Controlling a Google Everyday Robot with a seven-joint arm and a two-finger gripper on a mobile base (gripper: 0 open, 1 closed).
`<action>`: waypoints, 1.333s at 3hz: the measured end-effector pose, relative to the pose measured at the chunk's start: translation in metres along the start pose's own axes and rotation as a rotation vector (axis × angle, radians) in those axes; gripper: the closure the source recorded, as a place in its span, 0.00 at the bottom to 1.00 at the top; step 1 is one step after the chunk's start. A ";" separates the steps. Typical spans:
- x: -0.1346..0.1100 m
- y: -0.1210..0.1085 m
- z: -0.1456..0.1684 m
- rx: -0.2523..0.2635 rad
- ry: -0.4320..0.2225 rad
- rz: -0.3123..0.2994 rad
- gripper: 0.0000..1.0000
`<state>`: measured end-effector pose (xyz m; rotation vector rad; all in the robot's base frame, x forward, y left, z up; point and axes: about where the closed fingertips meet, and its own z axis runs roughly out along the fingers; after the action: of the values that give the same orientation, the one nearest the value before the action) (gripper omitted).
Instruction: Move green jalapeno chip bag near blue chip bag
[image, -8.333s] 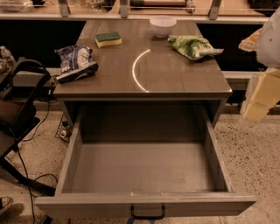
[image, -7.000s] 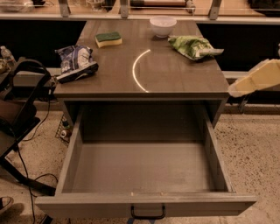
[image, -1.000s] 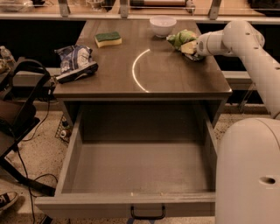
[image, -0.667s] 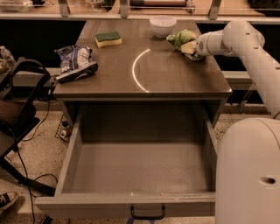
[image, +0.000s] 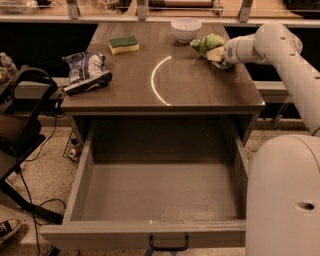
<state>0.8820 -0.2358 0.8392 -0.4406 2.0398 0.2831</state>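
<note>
The green jalapeno chip bag (image: 206, 43) is bunched up at the table's back right, just right of the white bowl. My gripper (image: 218, 54) reaches in from the right and is shut on the bag's right end, low over the tabletop. The blue chip bag (image: 86, 70) lies crumpled at the table's left edge, far from the green bag. The bag's right part is hidden behind the gripper.
A white bowl (image: 186, 29) stands at the back centre. A green-topped yellow sponge (image: 124, 44) lies at the back left. The wooden table (image: 165, 95) has a wide drawer (image: 160, 192) pulled open at the front. A black chair (image: 20, 125) and cables are at the left.
The arm has come in from the right to the green bag, which has gone from lying flat to being bunched up. In the last second nothing has visibly moved.
</note>
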 end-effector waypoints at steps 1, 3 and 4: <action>0.000 0.000 0.000 0.000 0.000 0.000 1.00; 0.000 0.000 0.000 0.000 0.000 0.000 1.00; -0.005 -0.002 -0.004 0.014 -0.001 -0.009 1.00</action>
<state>0.8820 -0.2387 0.8451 -0.4405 2.0376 0.2634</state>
